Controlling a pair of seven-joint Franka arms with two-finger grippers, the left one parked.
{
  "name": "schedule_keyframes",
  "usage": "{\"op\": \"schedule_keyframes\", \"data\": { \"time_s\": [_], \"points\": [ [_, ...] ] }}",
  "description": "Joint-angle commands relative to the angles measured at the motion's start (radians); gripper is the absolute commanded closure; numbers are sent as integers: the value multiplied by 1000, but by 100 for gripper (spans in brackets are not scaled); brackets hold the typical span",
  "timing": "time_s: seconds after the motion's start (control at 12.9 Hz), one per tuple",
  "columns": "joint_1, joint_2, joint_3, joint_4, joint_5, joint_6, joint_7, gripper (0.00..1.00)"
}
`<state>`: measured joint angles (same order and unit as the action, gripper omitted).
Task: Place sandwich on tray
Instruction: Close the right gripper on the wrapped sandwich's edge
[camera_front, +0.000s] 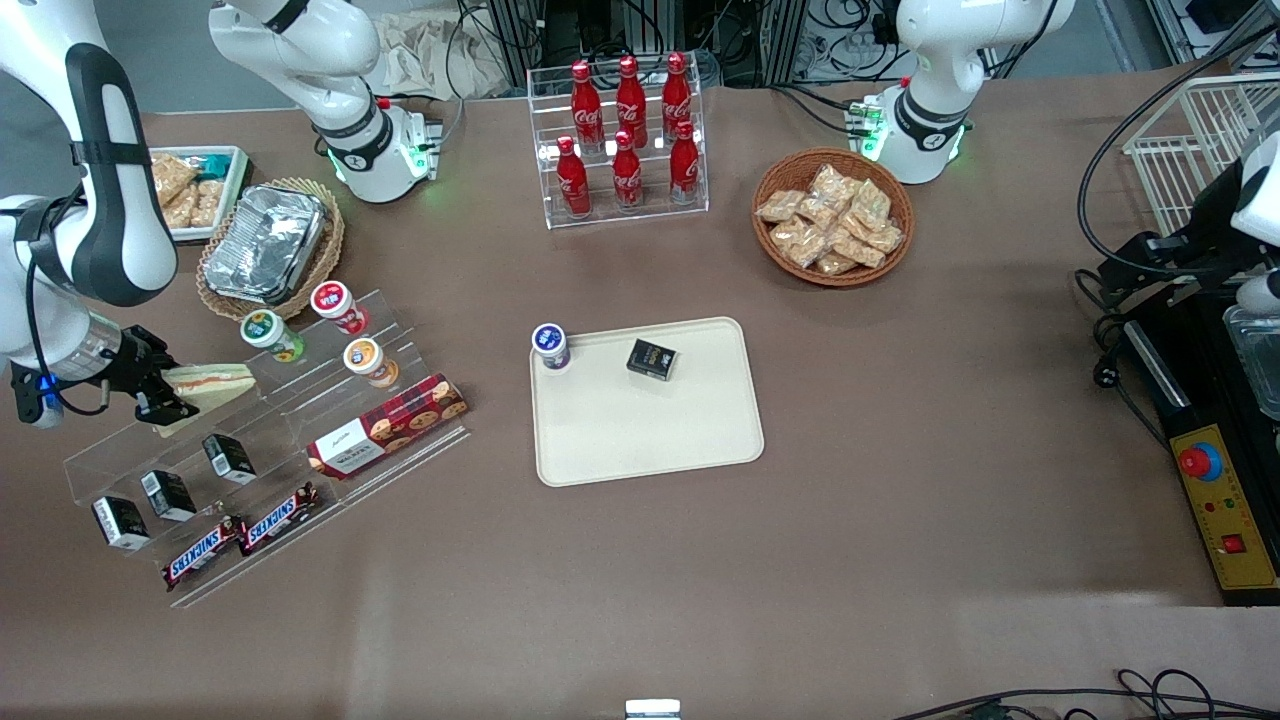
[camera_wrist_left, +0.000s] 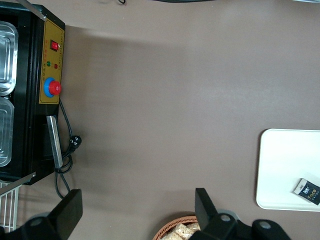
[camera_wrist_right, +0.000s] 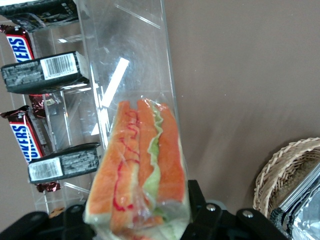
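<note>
One grasp looks done: your gripper (camera_front: 165, 398) is clamped on the sandwich (camera_front: 212, 383) at the acrylic rack's (camera_front: 260, 440) upper step, so lift clear, then carry toward 3 o'clock in the front view onto the tray (camera_front: 650, 440), avoiding the yogurt cup (camera_front: 550, 347) and black box (camera_front: 652, 359).

Gripper (camera_front: 165, 395) with sandwich (camera_front: 212, 383) at acrylic rack (camera_front: 270, 440). Yogurt cups (camera_front: 345, 335) and cookie box (camera_front: 388, 425) stand between it and tray (camera_front: 650, 430); tray carries yogurt cup (camera_front: 550, 347) and black box (camera_front: 652, 359) on the side farther from the front camera, nearer part bare.
</note>
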<state>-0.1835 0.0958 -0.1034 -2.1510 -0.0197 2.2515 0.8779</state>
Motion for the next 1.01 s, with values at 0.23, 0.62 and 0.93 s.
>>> {"op": "schedule_keyframes", "data": {
  "time_s": [0.23,0.62,0.93],
  "points": [
    [-11,1,7,-10,-14,25,7,40],
    [-13,-5,7,-6,-14,23,0,64],
    [-10,-60,8,46,-19,-9,-55,66]
  ]
}}
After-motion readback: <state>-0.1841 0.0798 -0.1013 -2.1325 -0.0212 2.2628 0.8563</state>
